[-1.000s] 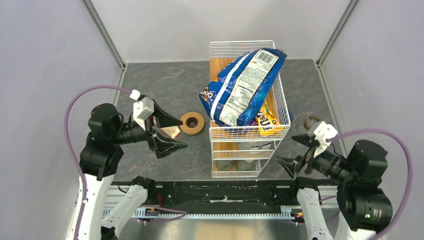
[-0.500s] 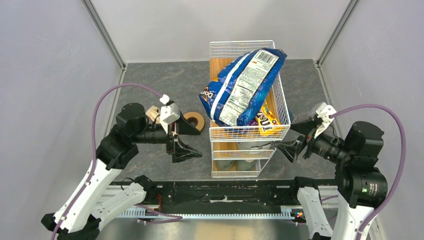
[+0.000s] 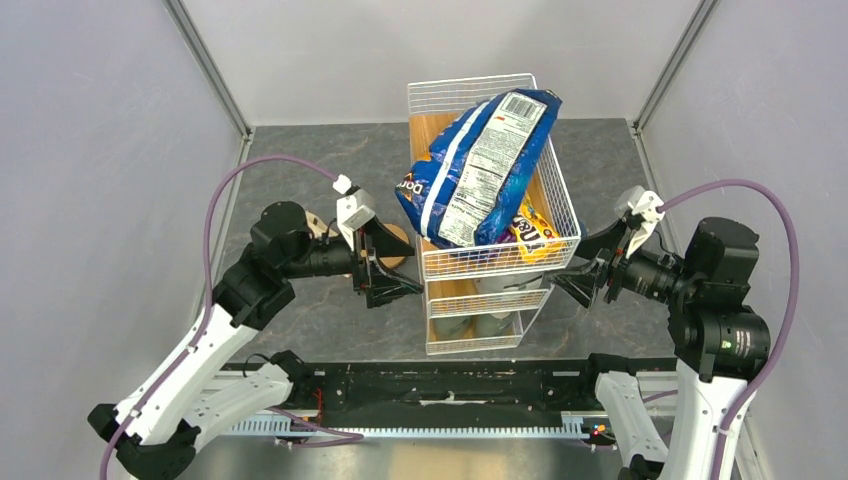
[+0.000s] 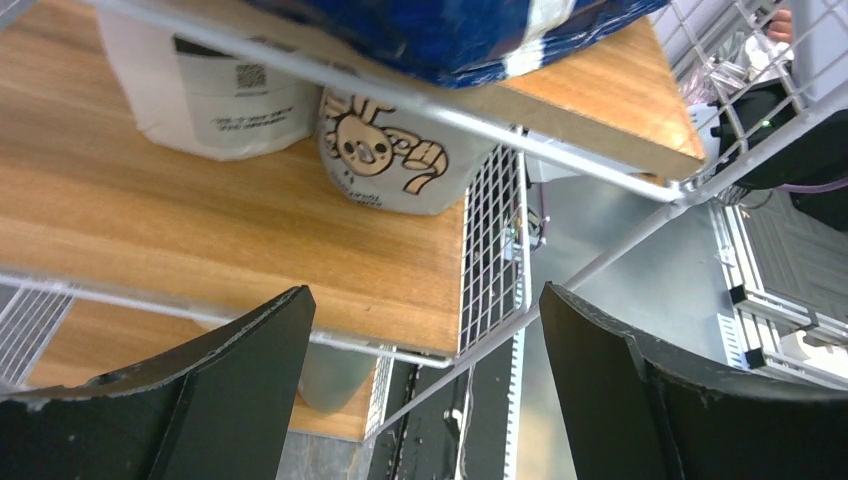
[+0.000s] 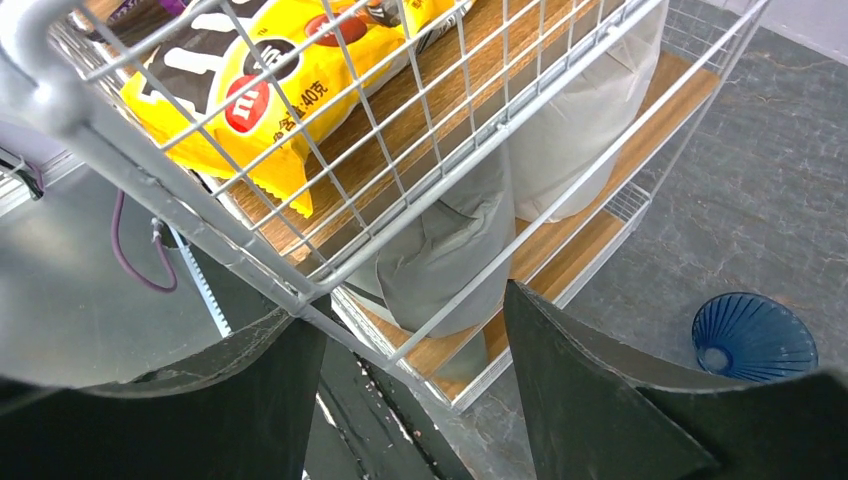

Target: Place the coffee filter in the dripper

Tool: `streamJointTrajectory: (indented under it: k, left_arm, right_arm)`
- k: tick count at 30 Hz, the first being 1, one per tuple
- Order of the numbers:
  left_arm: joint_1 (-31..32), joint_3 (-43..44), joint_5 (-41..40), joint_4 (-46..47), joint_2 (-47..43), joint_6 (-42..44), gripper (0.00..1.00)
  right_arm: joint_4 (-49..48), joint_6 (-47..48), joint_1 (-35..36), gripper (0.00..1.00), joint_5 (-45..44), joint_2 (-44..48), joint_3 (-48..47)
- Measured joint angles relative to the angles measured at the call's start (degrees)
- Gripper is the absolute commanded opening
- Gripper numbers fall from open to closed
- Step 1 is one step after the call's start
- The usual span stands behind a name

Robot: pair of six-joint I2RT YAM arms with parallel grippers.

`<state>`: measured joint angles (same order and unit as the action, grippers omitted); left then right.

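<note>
- Both arms have swung in on the rack [image 3: 497,262] from either side over the last second, and the rack itself now sits shifted toward the left arm and slightly turned.
- Left gripper [image 4: 423,300]: fingers spread wide and holding nothing, aimed at the wooden shelf [image 4: 200,230] where a printed pouch [image 4: 395,160] stands.
- Right gripper [image 5: 405,305]: likewise wide apart and empty, hard against the rack's near right corner, a corner wire running across the gap; whether it touches cannot be told.
- Above both, a chips bag [image 3: 470,170] fills the top basket, a yellow candy bag [image 5: 255,90] beside it.
- Filter: not visible in any view, so its place cannot be given.
- Dripper [image 5: 753,337]: on the table [image 3: 330,160] beside the rack on the right gripper's side, apparently mouth up; the overhead view shows only a sliver of it at the rack's right edge.
- An orange-brown ring [image 3: 400,240] lies just behind the left fingers.
- Handling, as a judgement: a single paper cone is very light, limp and quick to crease or tear, so a gentle pinch on the upper rim, away from the point, should keep it open for seating.
- Its thinness makes it hard to lift off a flat surface, and a hard squeeze would flatten it.
- The small dripper looks light enough to slide or tip if the filter is pushed in off-centre.
</note>
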<state>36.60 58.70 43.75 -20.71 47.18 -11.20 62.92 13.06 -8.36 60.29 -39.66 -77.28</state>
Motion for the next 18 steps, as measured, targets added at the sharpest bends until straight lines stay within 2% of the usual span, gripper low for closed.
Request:
streamJointTrajectory:
  k: [7, 14, 18]
  left_arm:
    - [7.0, -2.8, -3.5, 4.3, -1.4, 0.2, 0.92]
    - [8.9, -5.0, -8.5, 6.4, -3.0, 0.1, 0.95]
    - [12.3, -5.0, -11.9, 8.8, -1.3, 0.2, 0.95]
  right_arm:
    - [-1.3, 0.2, -0.1, 0.69, -0.2, -3.0, 0.0]
    - [-1.1, 1.4, -0.1, 0.69, -0.2, -3.5, -0.2]
    - [-1.1, 2.0, -0.1, 0.69, -0.2, -3.4, -0.2]
